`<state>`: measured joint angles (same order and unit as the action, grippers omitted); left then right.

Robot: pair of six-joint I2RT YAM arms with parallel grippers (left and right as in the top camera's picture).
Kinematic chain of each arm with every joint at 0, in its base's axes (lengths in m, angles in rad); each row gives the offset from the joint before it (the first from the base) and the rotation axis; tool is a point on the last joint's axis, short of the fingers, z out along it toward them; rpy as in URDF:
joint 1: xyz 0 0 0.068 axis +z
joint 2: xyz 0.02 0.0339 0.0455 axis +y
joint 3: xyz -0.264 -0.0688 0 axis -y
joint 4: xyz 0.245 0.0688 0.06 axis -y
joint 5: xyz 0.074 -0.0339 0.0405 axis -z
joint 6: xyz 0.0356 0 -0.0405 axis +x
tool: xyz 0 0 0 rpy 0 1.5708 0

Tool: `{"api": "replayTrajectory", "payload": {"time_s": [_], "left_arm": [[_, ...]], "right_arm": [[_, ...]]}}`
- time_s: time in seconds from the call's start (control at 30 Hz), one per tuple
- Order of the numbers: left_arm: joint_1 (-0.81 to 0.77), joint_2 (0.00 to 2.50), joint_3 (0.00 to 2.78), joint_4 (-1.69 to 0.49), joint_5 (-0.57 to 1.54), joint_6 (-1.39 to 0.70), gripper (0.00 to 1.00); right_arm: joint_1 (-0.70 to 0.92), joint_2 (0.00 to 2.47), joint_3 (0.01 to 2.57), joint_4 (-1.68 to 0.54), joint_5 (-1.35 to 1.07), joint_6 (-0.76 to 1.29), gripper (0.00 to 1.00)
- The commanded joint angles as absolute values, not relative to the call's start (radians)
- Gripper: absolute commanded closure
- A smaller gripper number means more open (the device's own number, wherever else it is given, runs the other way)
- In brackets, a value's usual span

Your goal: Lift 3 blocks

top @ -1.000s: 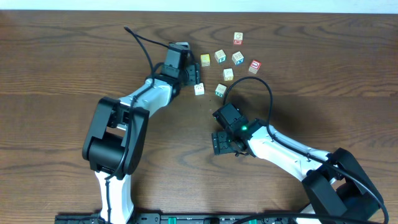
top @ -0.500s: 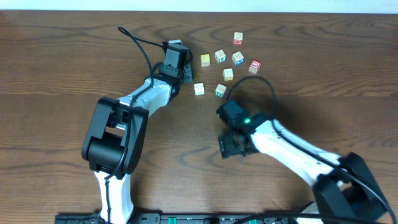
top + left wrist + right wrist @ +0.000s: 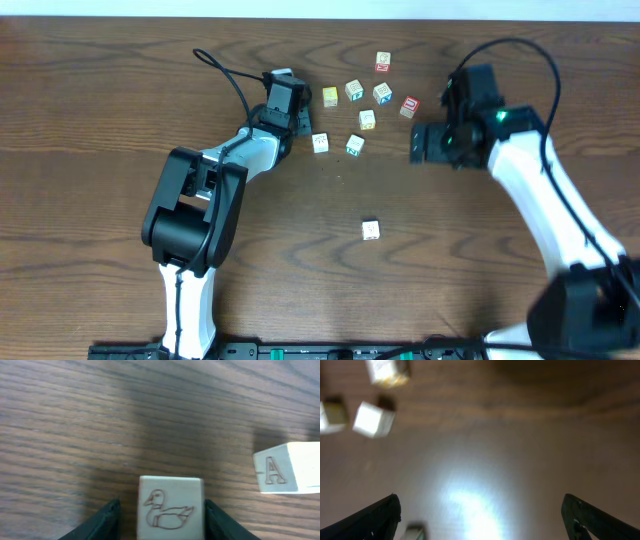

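Note:
A cream block with a duck drawing [image 3: 171, 507] stands between the fingers of my left gripper [image 3: 162, 506]. The right finger touches it and a narrow gap shows at the left finger. A cream block marked A [image 3: 287, 467] lies further right. Seen from overhead, my left gripper [image 3: 298, 122] sits left of the cluster, beside a cream block [image 3: 320, 143]. The red block [image 3: 409, 105] lies at the cluster's right edge. My right gripper [image 3: 418, 142] hovers just below and right of it, wide open and empty [image 3: 480, 515]. Another cream block [image 3: 371, 230] lies alone nearer the front.
Other cubes in the cluster: a yellow-faced one [image 3: 330, 96], one with a green mark [image 3: 356, 145], and several more [image 3: 354, 90] [image 3: 383, 93] [image 3: 383, 62] [image 3: 367, 119]. The right wrist view is blurred, with pale cubes [image 3: 372, 419] at its upper left.
My right arm swung from the front middle up to the right of the cluster and opened wider, leaving a cream block alone on the table. My left jaws narrowed around the duck block.

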<state>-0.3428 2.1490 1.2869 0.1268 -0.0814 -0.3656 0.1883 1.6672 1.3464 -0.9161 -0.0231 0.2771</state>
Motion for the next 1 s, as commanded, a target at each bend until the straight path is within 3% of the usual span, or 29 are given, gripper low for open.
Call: {"api": "replayTrajectory", "payload": {"time_s": [0.0,0.27,0.43,0.67,0.77,0.97], "left_arm": [[-0.340,2.170,1.310,0.126,-0.088,-0.379,0.50],[-0.338,2.170,1.310,0.087,-0.087,-0.379,0.76],[-0.338,2.167,1.310,0.025,-0.086,-0.379,0.81],[-0.338,2.093,1.310,-0.095,-0.087,-0.379,0.89],[-0.338,2.012,1.309,-0.232,-0.087,-0.379,0.92],[-0.338,1.924,1.309,-0.440,-0.087,-0.380,0.93]], "right_arm": [[0.143,1.820,1.446,-0.891,-0.069,0.181,0.01],[0.162,2.190,1.788,-0.944,-0.068,0.144,0.04],[0.172,2.298,1.953,-0.983,-0.070,0.157,0.07],[0.183,2.318,1.965,-0.949,-0.069,0.160,0.08],[0.186,2.344,1.964,-0.931,-0.070,0.172,0.17],[0.191,2.387,1.964,-0.875,-0.068,0.286,0.25]]}}
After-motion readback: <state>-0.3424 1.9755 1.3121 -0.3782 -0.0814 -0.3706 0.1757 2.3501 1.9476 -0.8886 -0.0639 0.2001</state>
